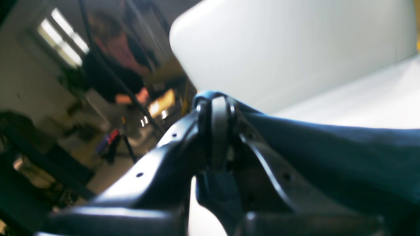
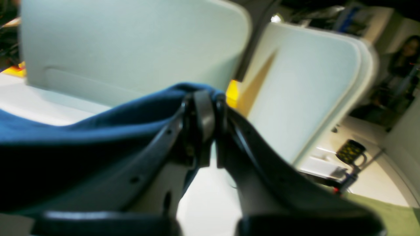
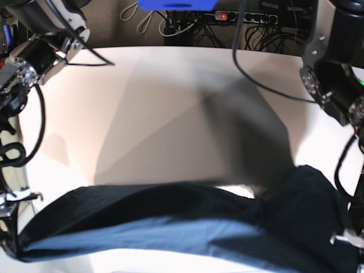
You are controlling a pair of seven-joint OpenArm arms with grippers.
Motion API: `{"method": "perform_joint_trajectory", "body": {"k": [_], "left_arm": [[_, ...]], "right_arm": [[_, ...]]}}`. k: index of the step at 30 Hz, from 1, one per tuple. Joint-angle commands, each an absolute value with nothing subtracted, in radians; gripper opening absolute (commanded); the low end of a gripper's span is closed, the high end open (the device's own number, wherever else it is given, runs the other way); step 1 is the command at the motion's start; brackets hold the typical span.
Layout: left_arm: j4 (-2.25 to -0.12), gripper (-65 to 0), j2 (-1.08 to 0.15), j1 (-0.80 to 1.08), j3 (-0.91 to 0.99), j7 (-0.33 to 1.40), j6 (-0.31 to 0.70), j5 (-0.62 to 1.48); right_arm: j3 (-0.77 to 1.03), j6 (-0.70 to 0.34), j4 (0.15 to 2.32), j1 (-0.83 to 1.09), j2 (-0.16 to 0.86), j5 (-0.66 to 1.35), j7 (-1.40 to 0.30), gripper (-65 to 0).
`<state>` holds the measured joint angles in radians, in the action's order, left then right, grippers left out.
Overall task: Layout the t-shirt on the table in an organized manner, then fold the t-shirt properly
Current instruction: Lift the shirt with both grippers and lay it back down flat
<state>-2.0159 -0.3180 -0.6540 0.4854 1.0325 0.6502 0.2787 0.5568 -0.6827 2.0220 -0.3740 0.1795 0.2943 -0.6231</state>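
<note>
The dark navy t-shirt (image 3: pixel 187 227) hangs stretched in a wide band across the near part of the white table (image 3: pixel 170 85), with its shadow cast on the tabletop behind it. In the left wrist view my left gripper (image 1: pixel 217 109) is shut on an edge of the t-shirt (image 1: pixel 328 154), and the cloth runs off to the right. My right gripper (image 2: pixel 204 98) is likewise shut on a bunched edge of the t-shirt (image 2: pixel 98 131), which trails to the left. In the base view both grippers sit at the bottom corners, mostly hidden by cloth and the frame edge.
Arm links stand over the table's far corners (image 3: pixel 34 51) (image 3: pixel 335 62). Cables and a power strip (image 3: pixel 227 16) lie beyond the back edge. White rounded panels (image 2: pixel 131 42) (image 1: pixel 279 49) rise behind the grippers. A person (image 1: pixel 115 65) and a dark mug (image 2: pixel 352 152) are in the background.
</note>
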Motion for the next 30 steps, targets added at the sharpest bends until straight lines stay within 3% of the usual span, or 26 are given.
{"method": "perform_joint_trajectory", "body": {"k": [1,6,14,22,30], "left_arm": [[-2.028,-64.7,-0.328,-0.699,0.489,1.004,0.639,0.282],[-2.028,-64.8,-0.321,-0.762,0.495,1.004,0.639,0.285],[-2.028,-64.8,-0.321,-0.78,0.542,1.004,0.639,0.292],[-2.028,-64.8,-0.294,-0.673,0.677,1.003,0.639,0.395],[-2.017,-64.8,-0.289,-0.57,0.679,0.993,0.639,0.414]], "right_arm": [[0.573,-0.677,2.037,-0.406,0.191,0.332,-0.588,-65.0],[0.642,-0.676,2.037,-0.447,0.2,0.438,-0.588,-65.0],[0.647,-0.677,2.037,-0.561,0.226,0.444,-0.588,-65.0],[0.613,-0.677,2.037,-0.638,0.254,0.446,-0.587,-65.0],[0.601,-0.679,2.017,-0.558,0.217,0.446,-0.568,-65.0]]}}
